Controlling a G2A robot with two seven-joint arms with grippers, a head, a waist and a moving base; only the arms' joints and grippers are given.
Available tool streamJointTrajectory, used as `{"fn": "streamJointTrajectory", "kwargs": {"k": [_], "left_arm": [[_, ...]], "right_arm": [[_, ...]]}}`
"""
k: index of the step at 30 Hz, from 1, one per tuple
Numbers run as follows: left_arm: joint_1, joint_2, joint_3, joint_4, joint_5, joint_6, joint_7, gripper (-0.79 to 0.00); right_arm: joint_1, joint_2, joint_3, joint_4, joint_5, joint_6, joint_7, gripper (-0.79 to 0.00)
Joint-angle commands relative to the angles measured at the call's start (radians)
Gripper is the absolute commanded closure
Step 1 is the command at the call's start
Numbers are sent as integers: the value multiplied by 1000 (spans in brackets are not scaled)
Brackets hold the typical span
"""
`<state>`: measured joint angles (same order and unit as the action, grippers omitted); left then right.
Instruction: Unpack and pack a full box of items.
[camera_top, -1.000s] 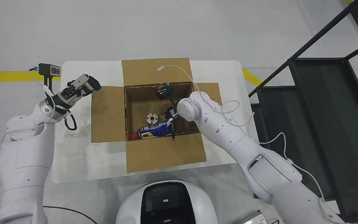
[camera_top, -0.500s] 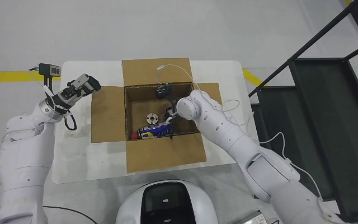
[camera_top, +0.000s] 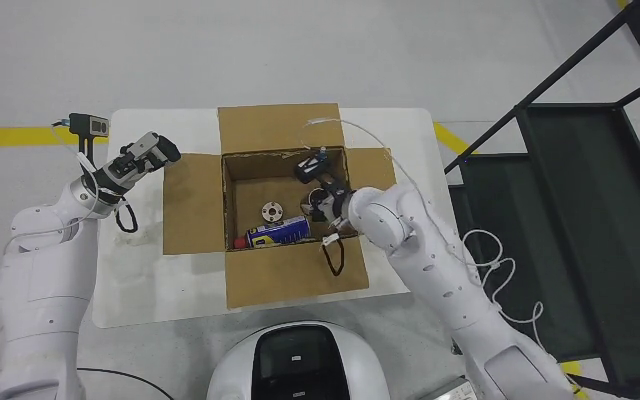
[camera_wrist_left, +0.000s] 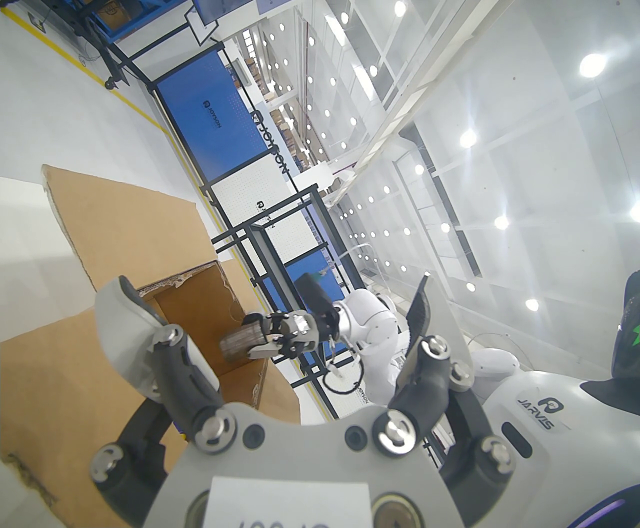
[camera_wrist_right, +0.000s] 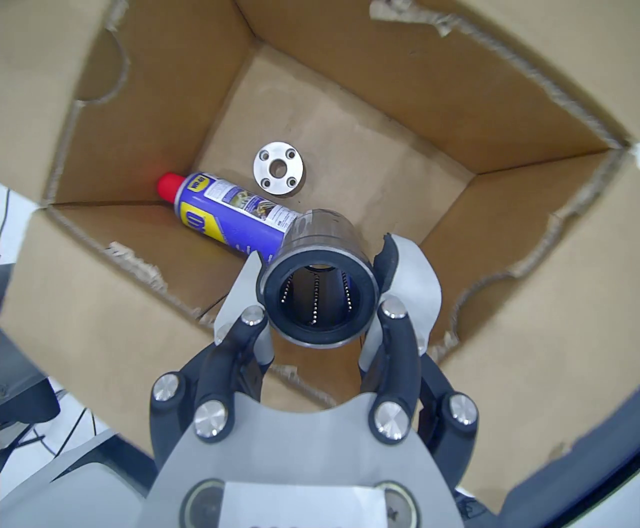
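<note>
The right hand (camera_wrist_right: 322, 255) pinches a short metal tube (camera_wrist_right: 320, 295) over the 3 o'clock side of the open box (camera_top: 192, 214). The tube's long way runs along the fingers, and its far end points down into the box. Inside, a spray can (camera_top: 277, 235) lies flat at 6 o'clock, with its red cap toward 9 o'clock. A round metal ring (camera_top: 271, 211) lies just beside it. The left hand (camera_top: 163, 150) is spread wide over the table (camera_top: 150, 285), at 10 o'clock from the box.
</note>
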<state>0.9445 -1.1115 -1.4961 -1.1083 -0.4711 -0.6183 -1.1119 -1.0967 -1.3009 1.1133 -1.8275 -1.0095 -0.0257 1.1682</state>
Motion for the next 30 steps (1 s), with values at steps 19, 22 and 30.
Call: {"fn": "streamJointTrajectory", "kwargs": {"k": [19,22,30], "left_arm": [[0,0,0,0,0,0,0,-785],[0,0,0,0,0,0,0,-785],[0,0,0,0,0,0,0,-785]], "right_arm": [[-318,63,526,-124,223,-58,-192,0],[-318,63,526,-124,223,-58,-192,0],[-318,63,526,-124,223,-58,-192,0]]}}
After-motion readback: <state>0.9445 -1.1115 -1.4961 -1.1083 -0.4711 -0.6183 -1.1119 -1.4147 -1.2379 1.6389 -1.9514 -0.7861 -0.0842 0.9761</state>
